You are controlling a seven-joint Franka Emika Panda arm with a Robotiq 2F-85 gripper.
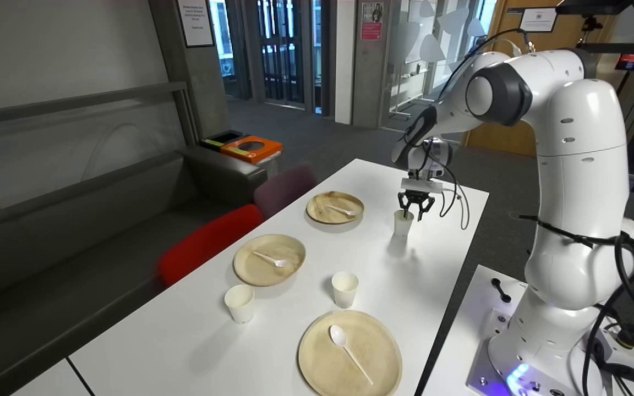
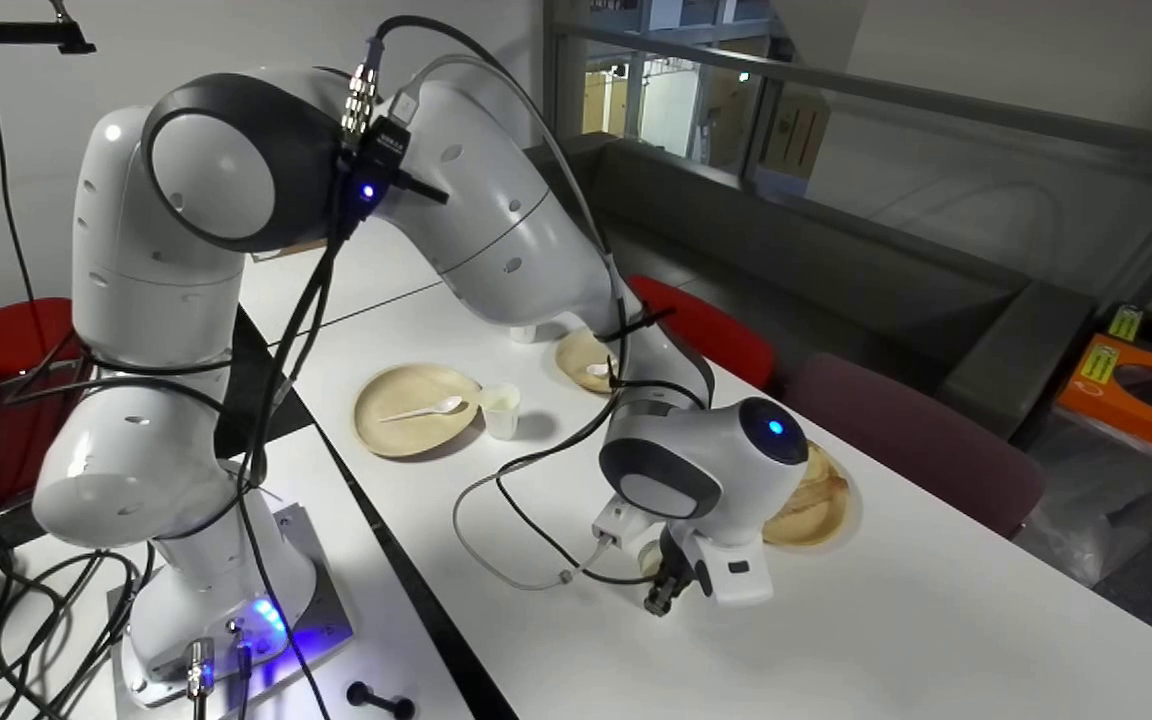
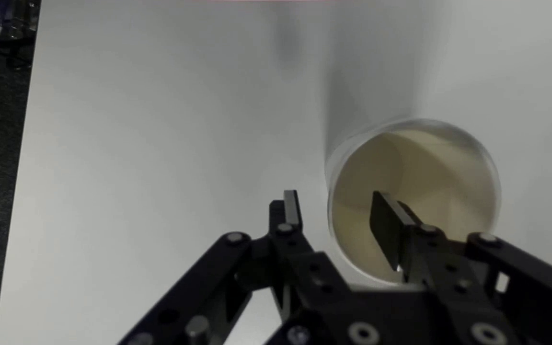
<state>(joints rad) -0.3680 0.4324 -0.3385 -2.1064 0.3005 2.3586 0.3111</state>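
1. White table (image 1: pixel 278 330) before you: three plates (image 1: pixel 322 360), three spoons (image 1: pixel 341 340), three cups (image 1: pixel 345 290).
2. Your gripper (image 3: pixel 336 211) stands spread, two fingers (image 3: pixel 292 208) astride the rim of one cup (image 3: pixel 424 177).
3. That cup stands upright, well apart from two others.

arm (image 1: pixel 578 137) arched high, stretched outward; wrist (image 2: pixel 726 460) bent down; end effector (image 3: pixel 337 203) pointing downward, fingers (image 3: pixel 292 211) apart.
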